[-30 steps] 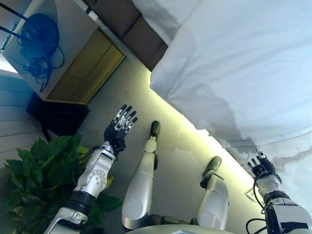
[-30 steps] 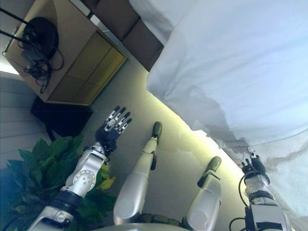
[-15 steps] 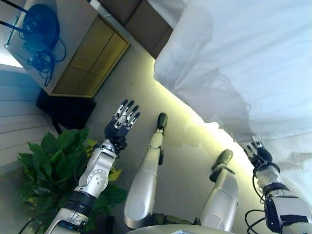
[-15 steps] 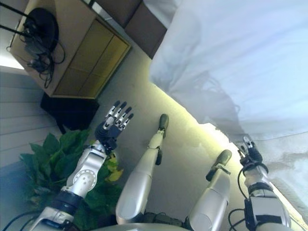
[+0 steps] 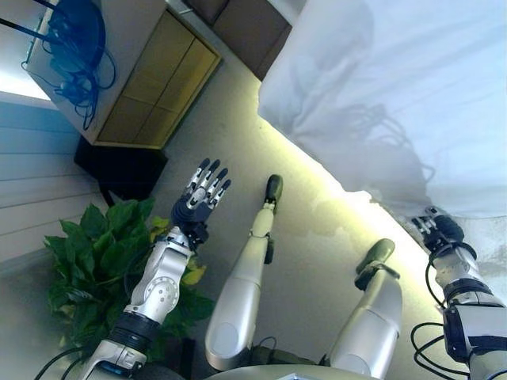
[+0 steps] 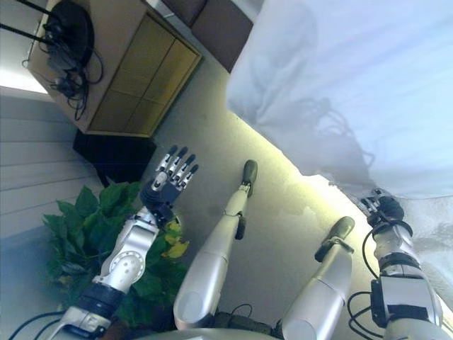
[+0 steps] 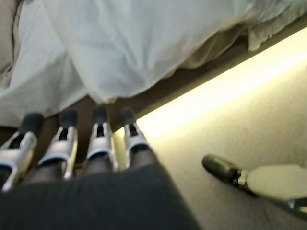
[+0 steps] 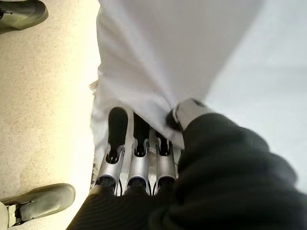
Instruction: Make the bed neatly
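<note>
A white duvet [image 5: 396, 87] covers the bed at the upper right, and its side edge hangs over the lit floor. My right hand [image 5: 440, 232] is at that edge in the lower right. In the right wrist view its fingers [image 8: 117, 139] and thumb pinch a fold of the duvet [image 8: 168, 48]. My left hand [image 5: 196, 207] is raised over the floor left of the bed, open, with straight fingers [image 7: 98, 139] and nothing in it. It is well apart from the duvet.
A wooden bedside cabinet [image 5: 158, 79] stands at the upper left with a bundle of black cables [image 5: 75, 39] on top. A dark box [image 5: 119, 170] and a green plant [image 5: 103, 261] lie below it. A brown headboard [image 5: 245, 24] shows at the top. A textured white sheet [image 5: 491, 245] lies under the duvet.
The whole picture has shifted, so the bed and cabinet sit higher and further right. My right hand is now closing on the duvet edge. The left hand stays open.
</note>
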Controlling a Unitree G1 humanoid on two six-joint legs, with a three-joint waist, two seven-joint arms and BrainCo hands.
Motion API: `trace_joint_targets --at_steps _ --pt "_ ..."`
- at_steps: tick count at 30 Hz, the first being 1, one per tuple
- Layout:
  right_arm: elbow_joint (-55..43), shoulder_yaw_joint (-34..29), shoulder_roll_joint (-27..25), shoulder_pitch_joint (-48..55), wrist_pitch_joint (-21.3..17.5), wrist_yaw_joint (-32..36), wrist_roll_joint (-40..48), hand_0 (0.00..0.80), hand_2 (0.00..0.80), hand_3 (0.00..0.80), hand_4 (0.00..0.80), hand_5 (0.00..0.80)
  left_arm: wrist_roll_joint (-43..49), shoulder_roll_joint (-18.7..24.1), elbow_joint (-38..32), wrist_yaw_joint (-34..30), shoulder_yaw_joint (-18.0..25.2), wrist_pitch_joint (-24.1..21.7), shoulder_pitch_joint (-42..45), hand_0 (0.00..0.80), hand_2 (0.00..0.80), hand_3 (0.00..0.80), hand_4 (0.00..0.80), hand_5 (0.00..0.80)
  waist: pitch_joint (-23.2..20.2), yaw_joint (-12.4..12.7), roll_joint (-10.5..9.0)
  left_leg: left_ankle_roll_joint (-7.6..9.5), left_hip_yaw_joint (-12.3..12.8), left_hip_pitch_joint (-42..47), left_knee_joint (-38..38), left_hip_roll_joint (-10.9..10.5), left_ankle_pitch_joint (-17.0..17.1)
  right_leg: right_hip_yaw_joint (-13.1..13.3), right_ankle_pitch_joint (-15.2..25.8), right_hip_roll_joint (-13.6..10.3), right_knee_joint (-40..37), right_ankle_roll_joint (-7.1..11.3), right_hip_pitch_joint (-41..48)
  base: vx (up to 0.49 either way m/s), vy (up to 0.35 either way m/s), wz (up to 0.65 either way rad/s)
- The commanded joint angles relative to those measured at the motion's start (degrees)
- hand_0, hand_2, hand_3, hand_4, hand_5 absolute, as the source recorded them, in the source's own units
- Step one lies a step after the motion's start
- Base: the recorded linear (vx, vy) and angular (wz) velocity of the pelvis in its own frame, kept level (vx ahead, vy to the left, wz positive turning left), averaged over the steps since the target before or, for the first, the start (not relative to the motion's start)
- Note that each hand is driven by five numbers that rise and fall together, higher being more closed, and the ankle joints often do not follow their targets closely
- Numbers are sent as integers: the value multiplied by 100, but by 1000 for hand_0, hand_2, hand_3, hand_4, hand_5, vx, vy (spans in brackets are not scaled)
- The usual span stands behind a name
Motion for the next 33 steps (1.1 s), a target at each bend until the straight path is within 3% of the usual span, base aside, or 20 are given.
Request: trace_joint_targets --at_steps 1,13,24,27,28,29,30,33 --pt "5 -98 -344 64 38 55 -101 800 800 800 800 800 -196 -98 -245 -138 87 -236 -264 0 0 0 0 0 231 5 128 66 87 23 788 111 -736 12 1934 3 -1438 -33 -461 0 0 0" --pt "325 -185 -58 869 425 -355 -567 800 800 800 800 800 -324 -118 -230 -202 206 -311 -122 0 0 0 0 0 231 -108 11 16 140 215 735 196 -775 0 1968 68 -1520 -26 -242 0 0 0" --pt "879 -428 218 1960 1256 -1126 -632 800 800 800 800 800 -438 -24 -335 -331 444 -475 182 0 0 0 0 0 231 -283 -167 17 168 245 614 254 -799 4 2010 288 -1800 2 -85 -12 6 -1" --pt "932 -445 260 2144 1203 -1132 -984 800 800 800 800 800 -524 45 -480 -298 507 -426 258 0 0 0 0 0 231 -315 -183 34 186 267 588 240 -803 10 2025 347 -1906 4 -16 -18 19 14" --pt "860 -416 319 2166 1067 -1097 -1056 605 605 605 605 605 -520 45 -555 -253 532 -380 277 0 0 0 0 0 231 -317 -188 42 188 280 588 234 -807 2 2030 355 -1936 3 14 0 0 0" --pt "782 -385 356 2148 989 -1043 -1097 176 176 176 176 176 -519 48 -600 -246 554 -340 300 0 0 0 0 0 231 -308 -195 50 187 290 592 224 -820 -9 2026 360 -1952 -3 37 0 0 0" --pt "717 -358 388 2131 983 -1028 -1104 0 0 0 0 0 -515 53 -624 -245 569 -311 312 0 0 0 0 0 231 -301 -203 52 184 295 596 219 -828 -21 2024 359 -1966 -6 58 -12 -13 -6" --pt "526 -186 504 1950 1021 -855 -1330 0 0 0 0 0 -440 60 -597 -287 565 -262 292 0 0 0 0 0 231 -250 -243 60 188 335 581 222 -844 -104 2017 350 -2029 -18 172 -17 -37 -9"
